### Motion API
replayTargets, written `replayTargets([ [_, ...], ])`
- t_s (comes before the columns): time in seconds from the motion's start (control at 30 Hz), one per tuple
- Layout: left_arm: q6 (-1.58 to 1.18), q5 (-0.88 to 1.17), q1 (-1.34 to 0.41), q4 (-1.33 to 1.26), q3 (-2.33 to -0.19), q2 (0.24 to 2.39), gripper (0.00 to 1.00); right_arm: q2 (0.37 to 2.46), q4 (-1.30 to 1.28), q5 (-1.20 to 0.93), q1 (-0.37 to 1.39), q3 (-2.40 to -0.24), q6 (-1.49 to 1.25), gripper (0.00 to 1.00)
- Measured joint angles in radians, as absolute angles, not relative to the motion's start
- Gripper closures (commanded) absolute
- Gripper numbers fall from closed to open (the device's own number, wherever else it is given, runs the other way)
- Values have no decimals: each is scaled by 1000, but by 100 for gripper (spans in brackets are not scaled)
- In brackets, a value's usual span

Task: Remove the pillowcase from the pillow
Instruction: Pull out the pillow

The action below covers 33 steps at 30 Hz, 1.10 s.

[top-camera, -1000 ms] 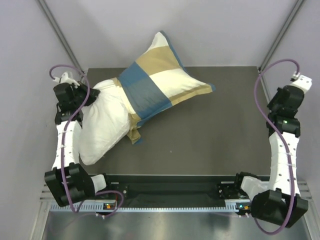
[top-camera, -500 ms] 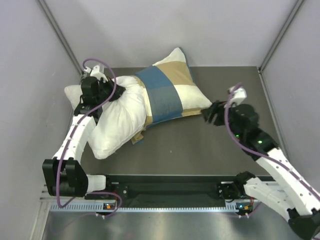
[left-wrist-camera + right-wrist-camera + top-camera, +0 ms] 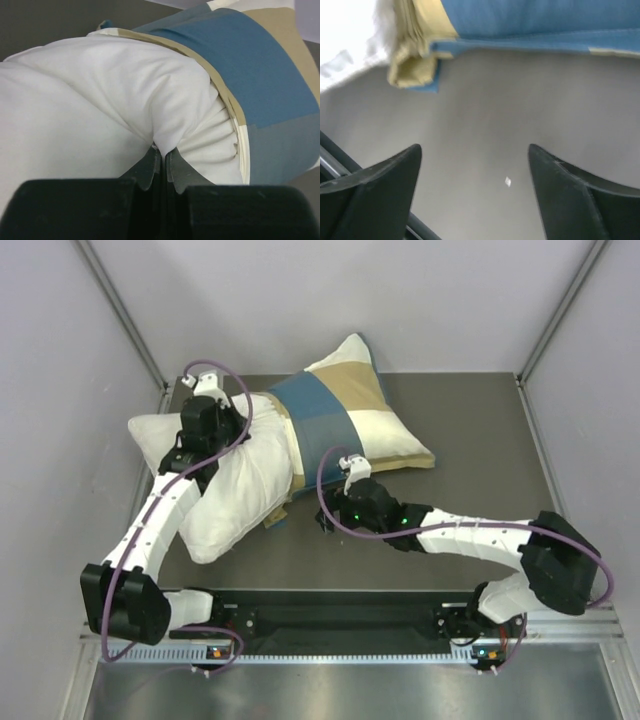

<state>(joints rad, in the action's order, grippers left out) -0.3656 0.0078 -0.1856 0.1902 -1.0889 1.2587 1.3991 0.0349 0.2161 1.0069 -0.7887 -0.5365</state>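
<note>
- Looks roughly half done, judging by how much white is out.
- Shows one end of the pillow (image 3: 215, 495) bare and plump along the left edge of the desk (image 3: 470, 440), reaching past that edge near the far-left corner.
- Finds the other end inside the checked pillowcase (image 3: 340, 420), which lies toward the middle of the far edge with one corner rising past that edge.
- Pinches a fold of the bare pillow with the left fingers (image 3: 159, 161), closed tight on the white cloth just beside the mouth of the pillowcase.
- Holds nothing with the right fingers (image 3: 322, 518): spread wide, low over bare desk near the middle, aimed at the bunched tan-and-blue hem (image 3: 412, 70) on the near side of the pillowcase, close to it but not touching.
- Leaves the rest of the pull to do: probably closing on that hem, then drawing the pillowcase toward the right edge against the left-hand pinch until the covered end slips free.
- Calls for a firm pinch on the left: with a loose one, would likely drag pillow and pillowcase across the desk together rather than apart.
</note>
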Motion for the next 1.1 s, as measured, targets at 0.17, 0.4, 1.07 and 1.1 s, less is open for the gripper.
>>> replayTargets([
  [0.17,-347,-95,-190,243,-1108,1262,92,1514,122,225,1033,-913,-536,4],
  [0.4,-336,-145,-194,279,-1137,1283,71,1741,212,243,1095,-1129,-535,5],
  [1.07,-257,-219,-192,339,-1209,1357,66,1772,186,379,1192,-1056,-535,5],
  [1.1,-256,-221,-191,339,-1209,1360,66,1763,174,385,1199,-1047,-535,5],
])
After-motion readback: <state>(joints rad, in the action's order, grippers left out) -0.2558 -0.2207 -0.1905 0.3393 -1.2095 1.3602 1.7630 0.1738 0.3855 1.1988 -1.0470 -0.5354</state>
